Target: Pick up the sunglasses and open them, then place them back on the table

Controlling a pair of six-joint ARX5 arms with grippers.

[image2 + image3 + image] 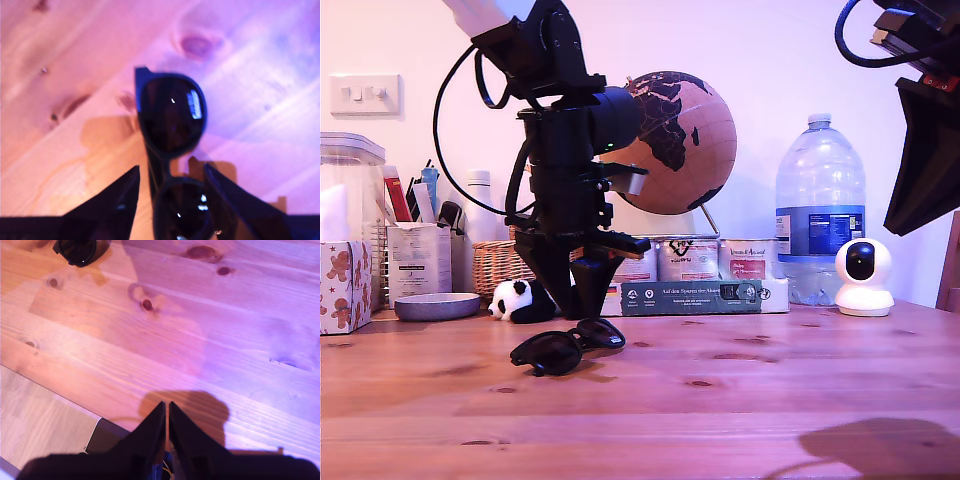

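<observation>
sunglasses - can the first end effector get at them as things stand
Probably yes. My first end effector hangs right over the sunglasses, open, with its fingers either side of one lens. Nothing lies between them on the table.

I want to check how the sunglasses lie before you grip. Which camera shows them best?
The first wrist view: the sunglasses fill it, lenses up, between my first gripper's open fingers. The exterior view shows them whole but small and dark on the table. The second wrist view catches only one lens at its edge.
</observation>
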